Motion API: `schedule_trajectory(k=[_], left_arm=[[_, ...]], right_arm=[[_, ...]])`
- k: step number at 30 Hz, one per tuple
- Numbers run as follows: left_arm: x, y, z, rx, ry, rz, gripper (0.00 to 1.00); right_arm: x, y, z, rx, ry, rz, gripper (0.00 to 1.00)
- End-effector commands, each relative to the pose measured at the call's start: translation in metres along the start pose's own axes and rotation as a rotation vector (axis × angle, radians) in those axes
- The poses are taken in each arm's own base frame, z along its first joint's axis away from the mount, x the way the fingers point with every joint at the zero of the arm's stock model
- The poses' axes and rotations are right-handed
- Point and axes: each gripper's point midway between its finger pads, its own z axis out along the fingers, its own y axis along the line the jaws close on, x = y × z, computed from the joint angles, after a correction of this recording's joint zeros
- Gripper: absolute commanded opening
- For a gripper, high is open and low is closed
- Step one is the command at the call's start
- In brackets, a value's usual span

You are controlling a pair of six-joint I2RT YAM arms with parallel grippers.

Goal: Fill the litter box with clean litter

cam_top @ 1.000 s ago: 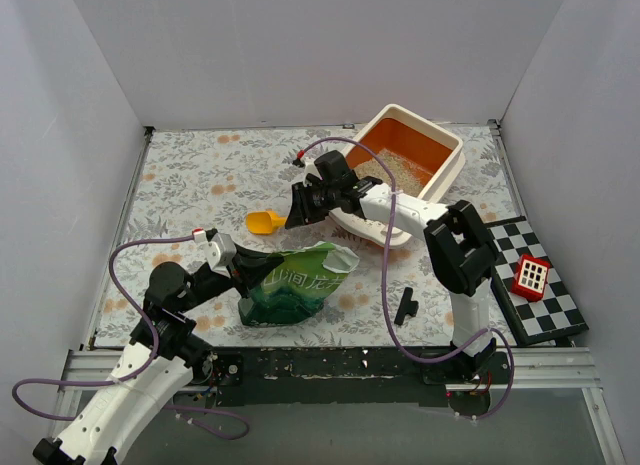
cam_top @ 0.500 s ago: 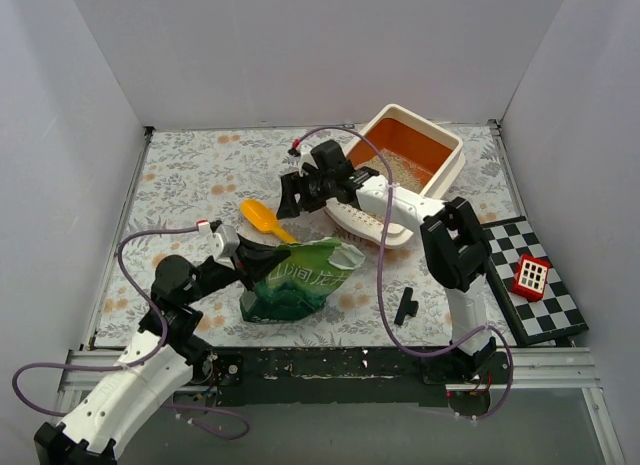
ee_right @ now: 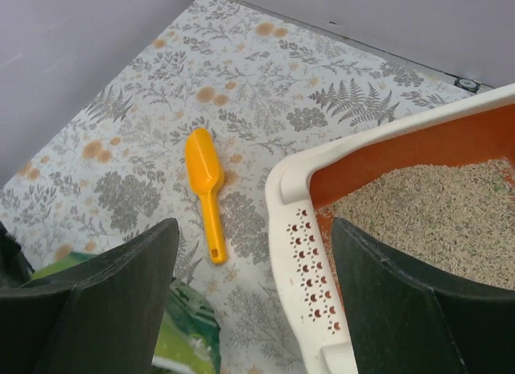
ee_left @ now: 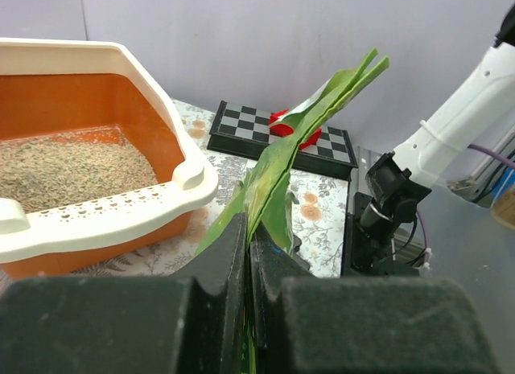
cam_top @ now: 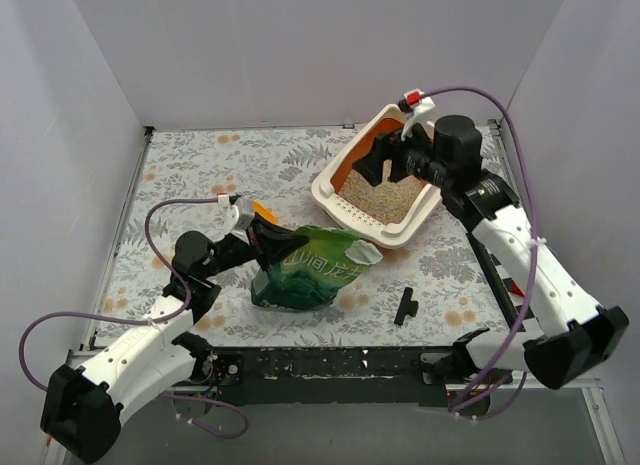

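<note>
The litter box, cream outside and orange inside, sits at the back right and holds a layer of beige clean litter. My right gripper hovers open above it. In the right wrist view its wide-apart fingers straddle the slotted rim without touching it, and litter shows beyond. My left gripper is shut on the edge of the green bag, which it holds upright. The left wrist view shows the bag's edge pinched between the jaws, with the litter box to the left.
A yellow scoop lies on the flowered table left of the litter box, partly hidden behind my left gripper in the top view. A small black part rests near the front edge. A checkerboard carrying a red item stands at the right.
My right gripper has opened, let go of the yellow scoop and swung from left of the litter box to above its far side. The box now sits nearer the bag.
</note>
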Motion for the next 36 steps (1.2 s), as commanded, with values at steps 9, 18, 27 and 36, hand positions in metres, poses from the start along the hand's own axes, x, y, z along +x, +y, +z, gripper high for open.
schedule_trajectory(k=[9, 18, 27, 36], left_arm=[[-0.018, 0.011, -0.012, -0.130, -0.128, -0.028, 0.00], [0.036, 0.025, -0.038, -0.251, 0.026, -0.030, 0.30], [0.039, 0.009, -0.030, -0.120, 0.078, 0.024, 0.49], [0.028, 0.018, -0.016, -0.098, 0.067, 0.093, 0.47]], right_arm=[[0.094, 0.033, -0.087, -0.126, 0.073, -0.027, 0.84], [0.113, 0.036, -0.114, -0.157, -0.062, -0.139, 0.96], [0.134, 0.065, -0.107, -0.396, -0.092, -0.249, 0.97], [0.159, 0.083, -0.099, -0.587, -0.120, -0.293, 0.97]])
